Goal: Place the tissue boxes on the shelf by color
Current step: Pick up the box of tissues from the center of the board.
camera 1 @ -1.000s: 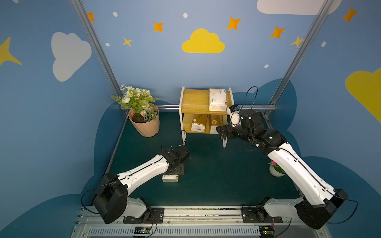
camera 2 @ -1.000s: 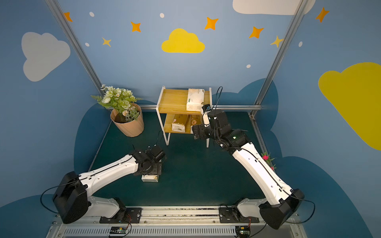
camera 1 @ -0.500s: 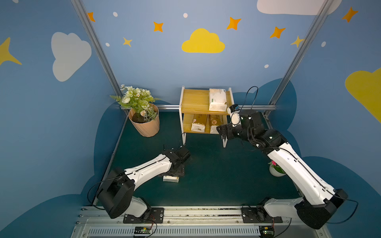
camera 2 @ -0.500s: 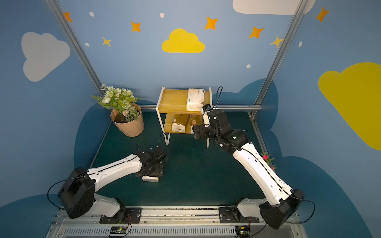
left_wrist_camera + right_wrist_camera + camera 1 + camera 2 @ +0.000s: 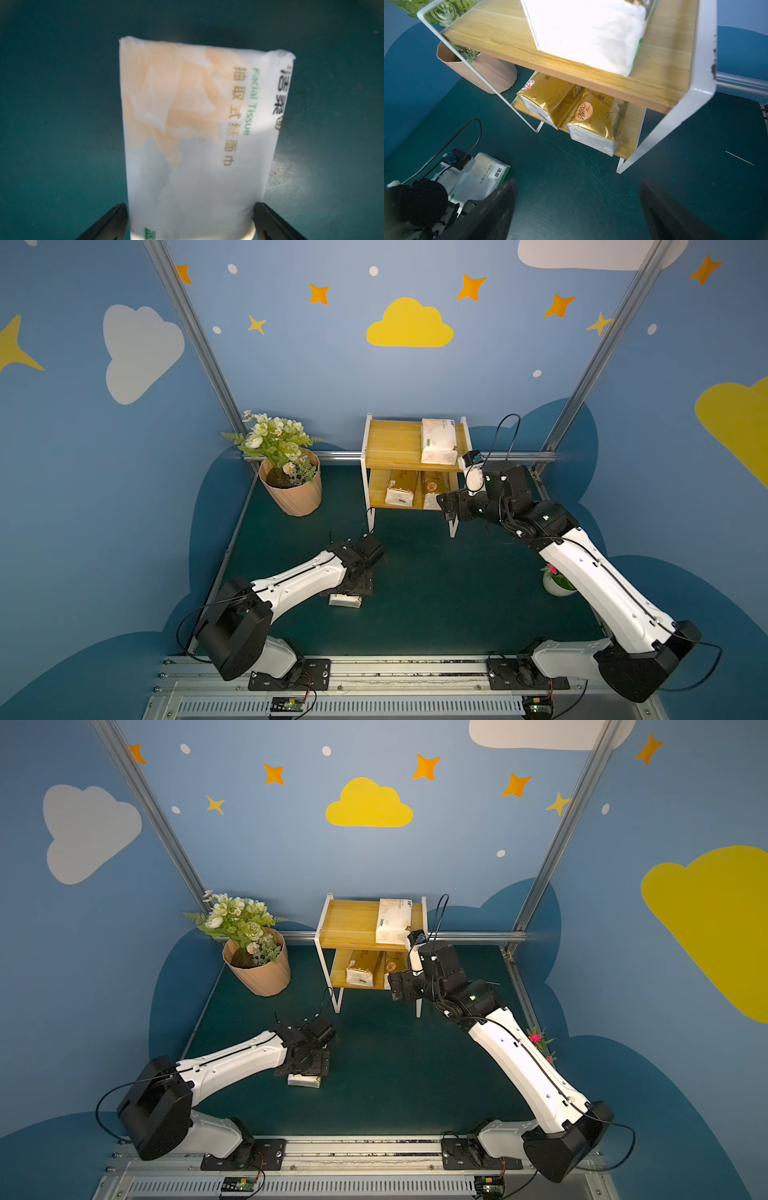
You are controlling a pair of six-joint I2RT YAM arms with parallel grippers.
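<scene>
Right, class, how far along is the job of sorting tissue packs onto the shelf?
Done: one gold pack and the second gold pack lie on the shelf's lower board; the first white pack lies on top. In hand: the open left gripper straddles the last white pack, flat on the table. Left: lift it beside the other white one. The right gripper is open, empty.

Probably a robot lab booth: painted cloud-and-star walls (image 5: 332, 364), aluminium posts (image 5: 195, 339) (bolted base rail (image 5: 407, 674)).

Shifted slightly: left arm (image 5: 299, 580) over cream pack (image 5: 345, 602).
</scene>
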